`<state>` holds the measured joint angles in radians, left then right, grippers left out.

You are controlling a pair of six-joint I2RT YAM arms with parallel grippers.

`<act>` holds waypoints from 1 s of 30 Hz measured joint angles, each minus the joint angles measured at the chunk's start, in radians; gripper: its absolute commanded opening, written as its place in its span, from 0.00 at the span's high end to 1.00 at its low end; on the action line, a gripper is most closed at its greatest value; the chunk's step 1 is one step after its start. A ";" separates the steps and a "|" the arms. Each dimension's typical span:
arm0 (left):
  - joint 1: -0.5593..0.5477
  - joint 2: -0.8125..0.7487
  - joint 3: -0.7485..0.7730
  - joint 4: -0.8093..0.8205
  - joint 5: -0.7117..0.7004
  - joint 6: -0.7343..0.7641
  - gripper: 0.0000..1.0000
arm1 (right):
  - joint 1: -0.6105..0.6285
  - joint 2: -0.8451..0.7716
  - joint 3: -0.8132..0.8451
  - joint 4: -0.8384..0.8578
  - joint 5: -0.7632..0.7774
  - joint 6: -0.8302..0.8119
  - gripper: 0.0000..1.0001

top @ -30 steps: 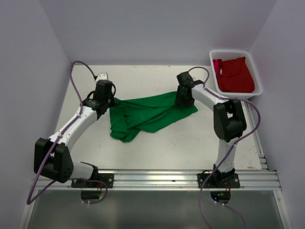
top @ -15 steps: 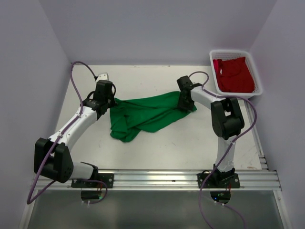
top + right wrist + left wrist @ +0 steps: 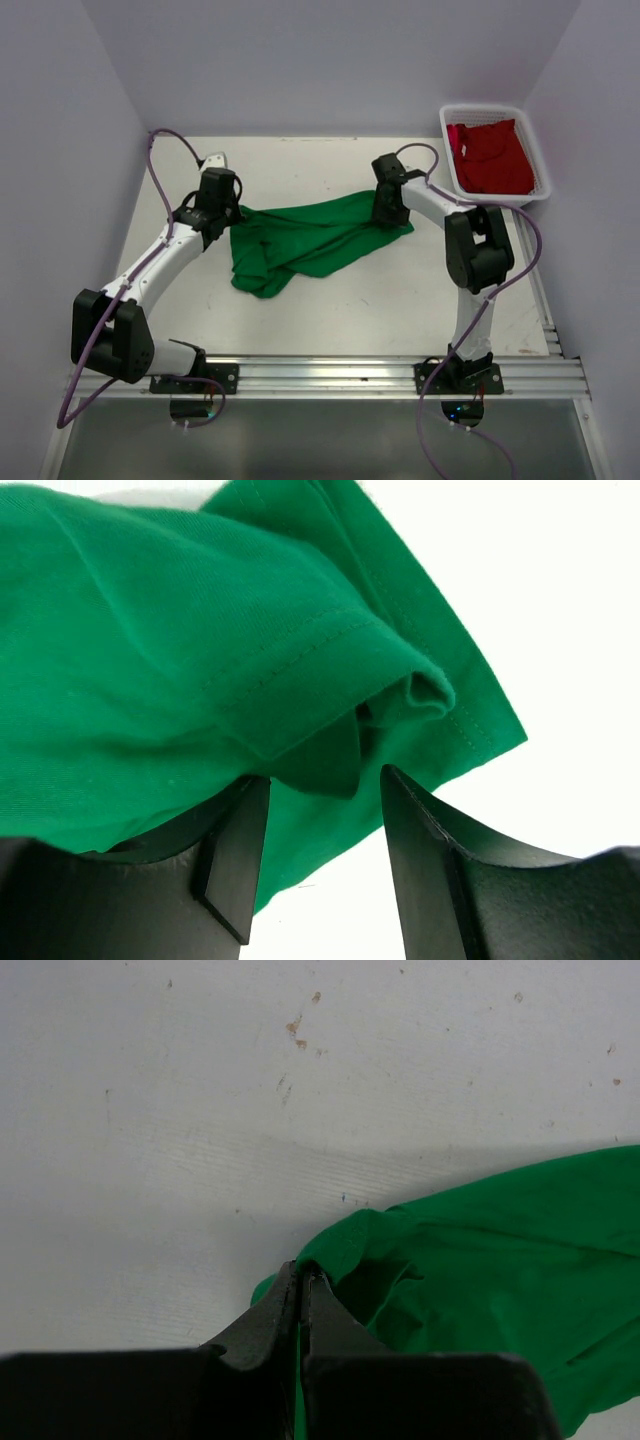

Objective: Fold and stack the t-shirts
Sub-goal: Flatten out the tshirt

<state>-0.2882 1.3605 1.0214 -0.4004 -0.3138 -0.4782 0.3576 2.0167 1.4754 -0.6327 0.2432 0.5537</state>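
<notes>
Spreading green t-shirt (image 3: 310, 240) on desk (image 3: 350, 300), well clear of basket (image 3: 481, 108) holding red t-shirt (image 3: 490, 155): left pincer (image 3: 300, 1282) clamped on its edge, right pincer (image 3: 325, 780) apart astride sleeve hem (image 3: 300, 650), so seat cloth deep before closing.

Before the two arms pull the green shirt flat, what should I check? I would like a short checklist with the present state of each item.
1. Left gripper shut on an edge of the green t-shirt: ok.
2. Right gripper closed on the hemmed edge: not ok; the jaws stand apart, with a fold of cloth between them.
3. Green t-shirt lying flat: not ok; it is crumpled and folded over itself.
4. Red t-shirt out of the way in the basket: ok.
5. Left grip holds one layer only: cannot tell.
</notes>
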 measured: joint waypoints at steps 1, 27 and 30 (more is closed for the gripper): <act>0.000 0.000 0.000 0.000 0.001 0.000 1.00 | 0.000 -0.001 0.005 -0.003 0.002 -0.005 0.48; 0.000 -0.021 0.000 -0.005 0.021 0.002 1.00 | -0.001 -0.154 -0.075 -0.005 -0.003 -0.024 1.00; 0.000 -0.038 0.000 -0.005 0.022 0.008 1.00 | -0.002 -0.255 -0.077 -0.006 -0.003 -0.032 1.00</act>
<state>-0.2878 1.3228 1.0214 -0.4049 -0.2916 -0.4702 0.3561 1.7618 1.3987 -0.6388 0.2405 0.5220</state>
